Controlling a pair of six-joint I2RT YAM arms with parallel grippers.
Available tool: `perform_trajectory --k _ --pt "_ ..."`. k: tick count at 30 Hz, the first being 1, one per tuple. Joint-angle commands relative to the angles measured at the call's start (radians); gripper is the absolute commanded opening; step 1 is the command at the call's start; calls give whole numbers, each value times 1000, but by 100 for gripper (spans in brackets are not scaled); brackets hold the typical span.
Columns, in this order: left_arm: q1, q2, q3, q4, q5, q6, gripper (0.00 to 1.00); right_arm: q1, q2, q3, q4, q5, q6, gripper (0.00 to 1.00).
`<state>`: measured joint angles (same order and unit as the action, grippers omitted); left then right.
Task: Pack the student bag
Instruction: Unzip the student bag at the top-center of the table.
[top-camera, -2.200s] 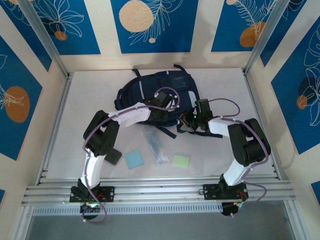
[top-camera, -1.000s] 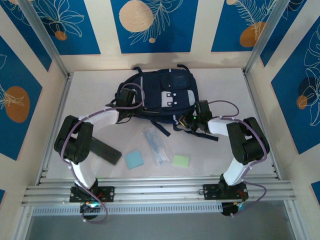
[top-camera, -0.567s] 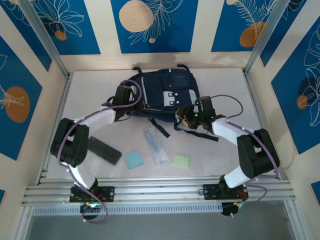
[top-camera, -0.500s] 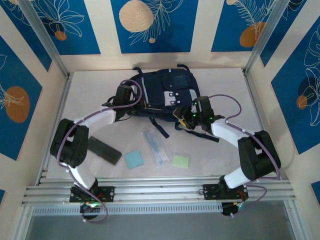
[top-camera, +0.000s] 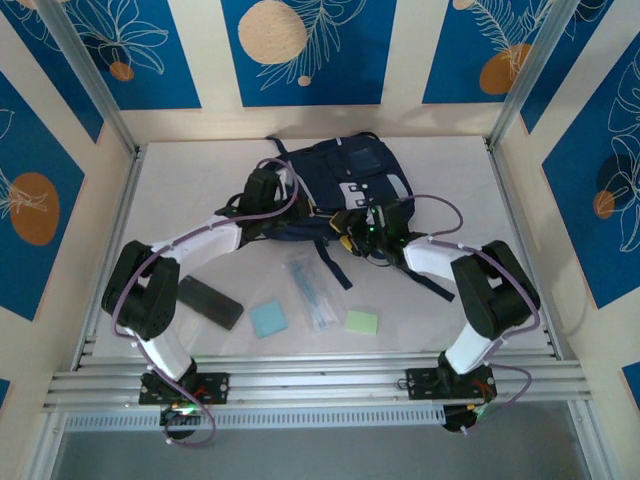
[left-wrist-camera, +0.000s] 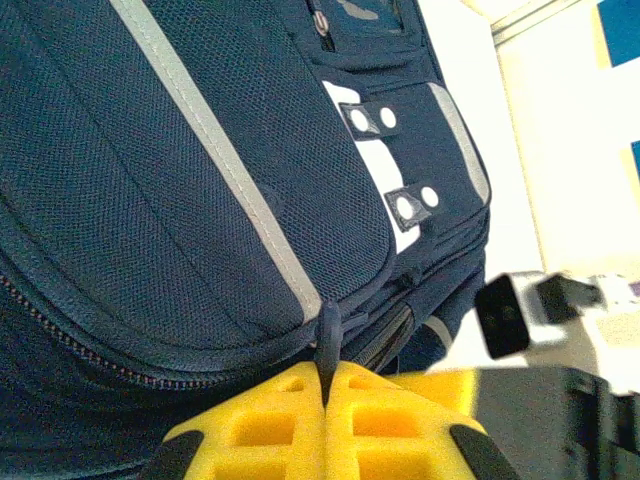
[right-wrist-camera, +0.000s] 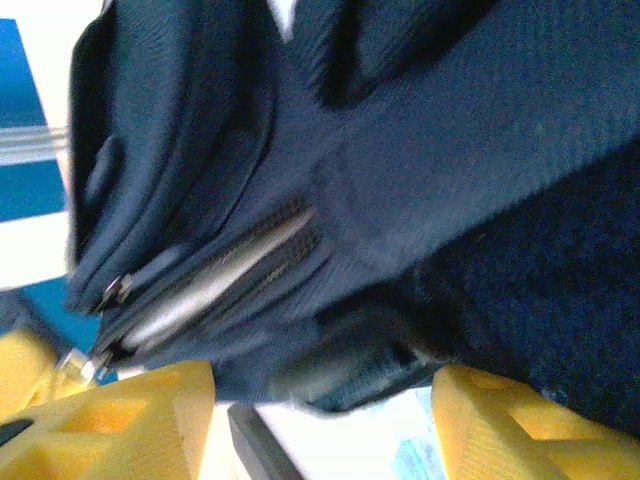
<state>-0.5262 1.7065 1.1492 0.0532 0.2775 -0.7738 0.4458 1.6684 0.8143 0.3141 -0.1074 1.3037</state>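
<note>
The student bag (top-camera: 345, 165) lies at 12 o'clock on the surface (top-camera: 180, 200), front face up, with its white patch (top-camera: 352, 190) now swung toward 3 o'clock. Half a second back the bag sat flatter and squarer; since then its near edge has bunched and its body has slewed counterclockwise. At its 8 o'clock corner the left pincer (left-wrist-camera: 325, 390) has its yellow fingers pressed together, clamped on a dark zip pull (left-wrist-camera: 327, 335) at the foot of the front pocket, just below the grey stripe (left-wrist-camera: 215, 160). It has also travelled a little toward 3 o'clock. At the bag's 6 o'clock edge the right pincer (right-wrist-camera: 325, 410) has slid in from the 3 o'clock side. Its fingers stand apart, straddling the lower seam and a metal zip line (right-wrist-camera: 210, 275), bracing rather than gripping, I judge. The shift suggests the zip is being drawn with the bag dragging along, so the pocket is not yet open. Toward 6 o'clock wait a black case (top-camera: 210, 302), a blue pad (top-camera: 268, 319), a clear pen packet (top-camera: 312, 290) and a green pad (top-camera: 362, 322), all unpacked.
</note>
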Motion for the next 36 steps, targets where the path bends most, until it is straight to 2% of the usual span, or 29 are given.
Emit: perform_trajectory --k 1,2,9,12,17,23,24,28,29,34,36 --pt "-12 -68 -5 107 63 -27 0 2 59 35 80 74 43 55" --pt "-12 -71 -9 105 63 -27 0 1 69 34 96 86 43 53" --pt "-5 -71 -33 78 35 -6 0 -12 79 47 72 145 -15 10" --pt "22 -67 -56 77 -17 11 0 -24 49 22 66 135 -33 0" --pt "54 -43 -85 107 -29 18 0 -36 -2 -11 32 124 -70 0" --pt "34 -22 -70 128 20 15 0 -39 13 1 31 52 -87 0" --pt "21 -25 -64 108 7 36 4 -38 18 8 31 39 -89 0" --pt "-58 -25 -33 0 -99 126 38 -32 47 31 39 4 -95 0" --pt "-78 -20 -20 -35 -129 145 43 -33 54 35 46 -7 -94 0" --pt "-155 35 70 -213 -300 222 50 -40 90 31 112 -69 -76 1" --pt "-160 73 113 -268 -323 208 55 -42 89 29 118 -92 -73 14"
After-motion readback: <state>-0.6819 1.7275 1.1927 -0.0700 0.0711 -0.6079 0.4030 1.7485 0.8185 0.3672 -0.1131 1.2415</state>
